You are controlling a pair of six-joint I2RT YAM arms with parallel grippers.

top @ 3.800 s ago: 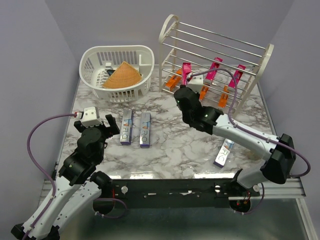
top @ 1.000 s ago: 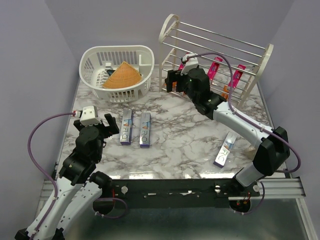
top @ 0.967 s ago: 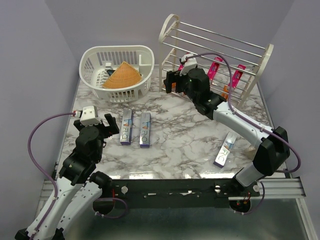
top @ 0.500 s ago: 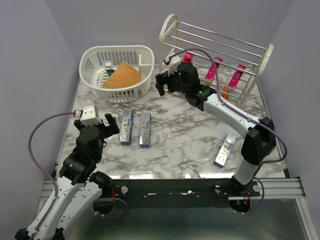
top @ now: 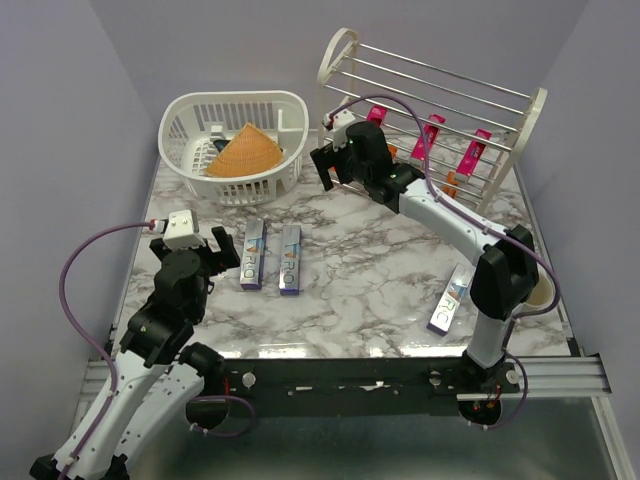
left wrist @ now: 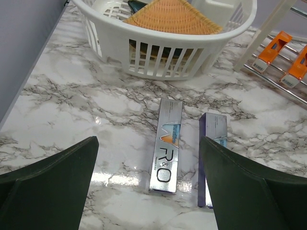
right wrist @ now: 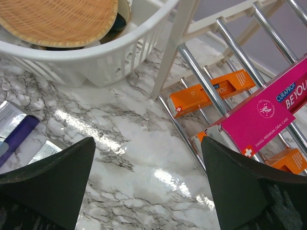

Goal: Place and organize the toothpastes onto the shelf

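presently the right gripper [top: 320, 166], jaws spread and empty, has swung clear to the shelf's [top: 336, 52] 9 o'clock end, leaving a pink toothpaste [top: 376, 114] on the rods; left gripper [top: 214, 247] spread too, three silver toothpastes [top: 253, 255] outstanding on the table [top: 370, 262] toward 6 o'clock.

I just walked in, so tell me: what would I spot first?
Probably the bright pink toothpaste cartons on the white shelf at the back right, with the right arm's open claw hovering by the shelf's left end. Next, the tan woven cone in the white basket at the back left, and the silver cartons lying flat on the marble table.
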